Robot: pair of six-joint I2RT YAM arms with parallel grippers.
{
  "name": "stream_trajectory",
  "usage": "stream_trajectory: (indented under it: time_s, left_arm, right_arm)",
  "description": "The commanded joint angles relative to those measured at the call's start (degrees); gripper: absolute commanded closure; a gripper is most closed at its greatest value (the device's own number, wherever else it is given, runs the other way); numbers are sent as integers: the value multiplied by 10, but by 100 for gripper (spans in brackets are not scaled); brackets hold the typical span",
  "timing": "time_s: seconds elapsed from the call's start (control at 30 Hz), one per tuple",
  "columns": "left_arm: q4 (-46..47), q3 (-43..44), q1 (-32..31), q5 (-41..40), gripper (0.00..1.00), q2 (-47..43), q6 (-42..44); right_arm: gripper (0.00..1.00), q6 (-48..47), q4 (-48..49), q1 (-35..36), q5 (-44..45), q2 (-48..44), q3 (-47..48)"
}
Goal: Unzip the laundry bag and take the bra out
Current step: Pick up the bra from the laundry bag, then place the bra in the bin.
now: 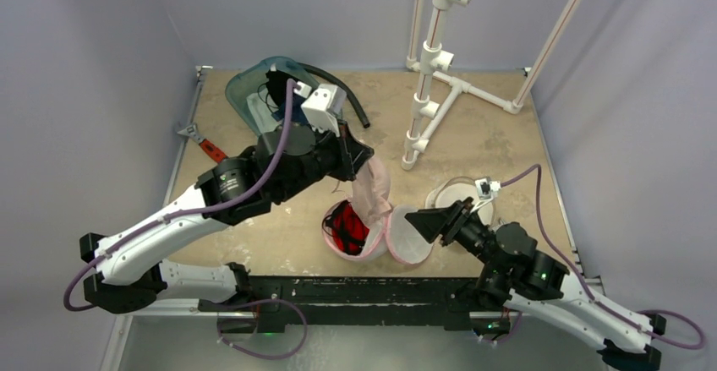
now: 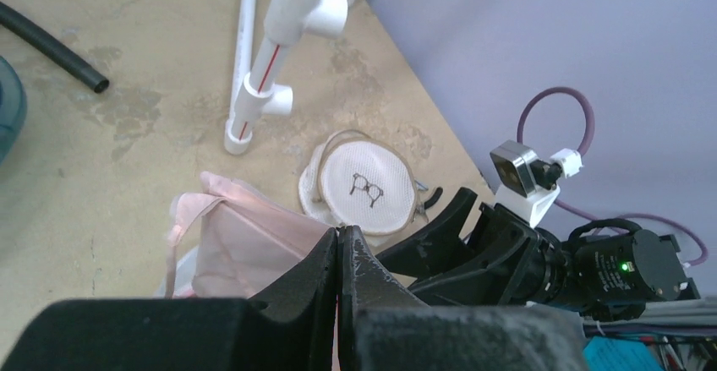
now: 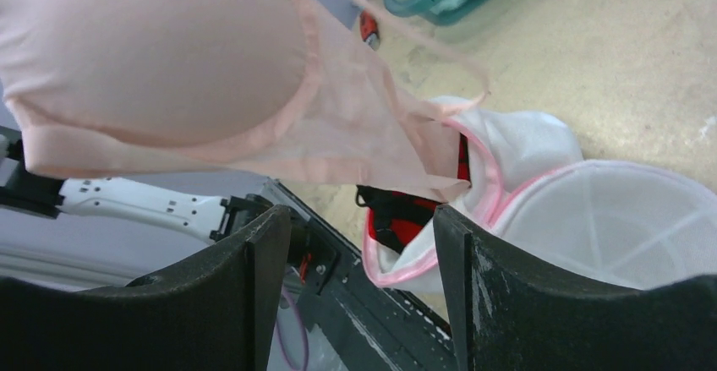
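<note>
Currently gripped: the bra (image 3: 169, 58), pinched in the left fingers (image 2: 340, 253), which are pressed fully together on a fold of its pink cloth.
Bra, lie: hangs down from the left fingers, long axis near vertical, with the band and one loose strap trailing lowest.
Bra, low end: at the open mouth of the laundry bag (image 1: 374, 254); whether it touches the rim or hangs just free cannot be told.
Bag: unzipped, round flap thrown open to the right, standing on the worktop (image 1: 499, 147) near the front edge, almost directly below the left fingers; a red garment (image 1: 345, 226) lies inside.
Other side: right fingers (image 1: 423, 223) spread wide, holding nothing, just beside the open flap and aimed at bag and bra.
Nearer: the left side has the bra; the right side is closer to the bag.
Pose, left arm (image 1: 254, 181): stretched forward and inward, wrist raised above the bag, fingers nearly level.
Pose, right arm (image 1: 516, 261): low, reaching leftward along the worktop.
Judgement: the coming move turns on height, raising the bra until its trailing end clears the rim, then carrying it aside.
</note>
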Motion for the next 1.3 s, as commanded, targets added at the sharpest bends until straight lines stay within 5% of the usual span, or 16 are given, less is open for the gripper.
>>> stream_trajectory:
  time_s: [0.0,0.33,0.77,0.97,1.13,1.27]
  left_arm:
    - [-8,65,-1,-45,100,-4,35]
    - [23,118,-1,-164,100,-5,34]
    - [-14,153,3,-510,100,30,29]
    - [-138,281,117,-409,100,149,12]
    - [-132,299,168,-398,100,200,2]
    - [-185,331,215,-415,100,244,-90]
  right_arm:
    - [34,-51,51,3,-13,12,56]
    - [34,-105,83,3,-23,88,130]
    - [34,-90,104,3,-23,97,104]
    - [34,-97,101,2,-21,104,105]
    - [34,-98,100,3,-21,112,99]
    - [34,-105,92,2,-22,125,106]
